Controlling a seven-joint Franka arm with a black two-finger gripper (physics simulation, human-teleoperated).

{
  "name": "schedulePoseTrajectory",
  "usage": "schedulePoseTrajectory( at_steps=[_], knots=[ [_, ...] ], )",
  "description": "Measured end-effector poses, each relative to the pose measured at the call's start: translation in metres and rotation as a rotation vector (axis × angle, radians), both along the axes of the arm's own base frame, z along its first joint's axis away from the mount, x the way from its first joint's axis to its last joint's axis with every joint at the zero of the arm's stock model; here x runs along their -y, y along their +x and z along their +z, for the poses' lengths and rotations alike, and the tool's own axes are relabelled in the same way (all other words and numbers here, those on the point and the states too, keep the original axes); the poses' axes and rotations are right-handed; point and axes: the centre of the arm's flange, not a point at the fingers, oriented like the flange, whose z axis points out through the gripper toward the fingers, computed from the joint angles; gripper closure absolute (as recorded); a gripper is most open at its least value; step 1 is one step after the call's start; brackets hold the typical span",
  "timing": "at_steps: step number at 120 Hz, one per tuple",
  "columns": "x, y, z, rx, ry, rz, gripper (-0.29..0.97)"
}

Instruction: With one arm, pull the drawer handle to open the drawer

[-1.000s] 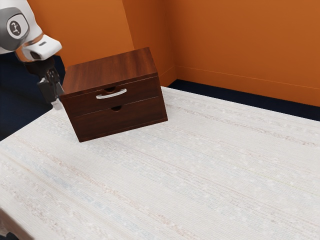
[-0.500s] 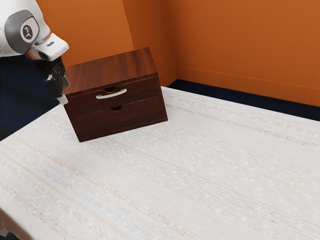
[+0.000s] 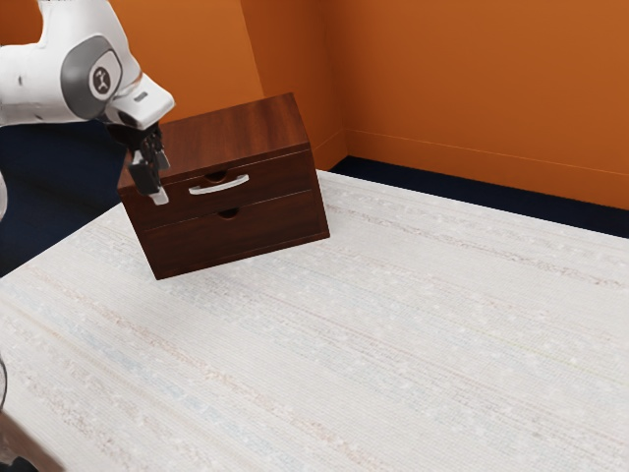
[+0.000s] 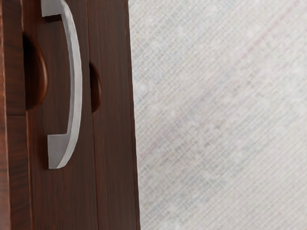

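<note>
Hand [image 3: 150, 181] hangs at the drawer box's [image 3: 236, 221] 9 o'clock edge, off the handle [image 3: 218, 184], can't tell its grip width; desk [image 3: 413, 334] is open toward 4 o'clock.

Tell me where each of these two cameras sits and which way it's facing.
Exterior view: beside and above the table, looking down across it at the drawer cabinet in front of the orange walls. The white arm and the black gripper show at the view's upper left, by the cabinet's front corner.
Wrist view: on the hand, facing the cabinet's front from close by, with the silver handle alongside bare table surface.
Shared: the drawer cabinet, the handle and the table.
</note>
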Motion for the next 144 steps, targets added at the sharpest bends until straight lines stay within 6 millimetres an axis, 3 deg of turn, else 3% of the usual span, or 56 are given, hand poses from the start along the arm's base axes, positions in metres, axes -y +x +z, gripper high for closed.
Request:
schedulePoseTrajectory(
  at_steps=[25,48,95,112,132,144],
  knots=[
    [0.005,0.015,-0.017,0.007,0.004,-0.01,0.14],
    [0.012,0.023,-0.017,0.022,0.006,-0.02,0.17],
    [0.023,0.049,-0.038,0.026,0.006,-0.051,0.19],
    [0.02,0.057,-0.056,0.01,0.002,-0.052,0.19],
    [0.03,0.066,-0.063,0.022,-0.005,-0.077,0.19],
    [0.033,0.068,-0.07,0.016,-0.01,-0.082,0.13]
  ],
)
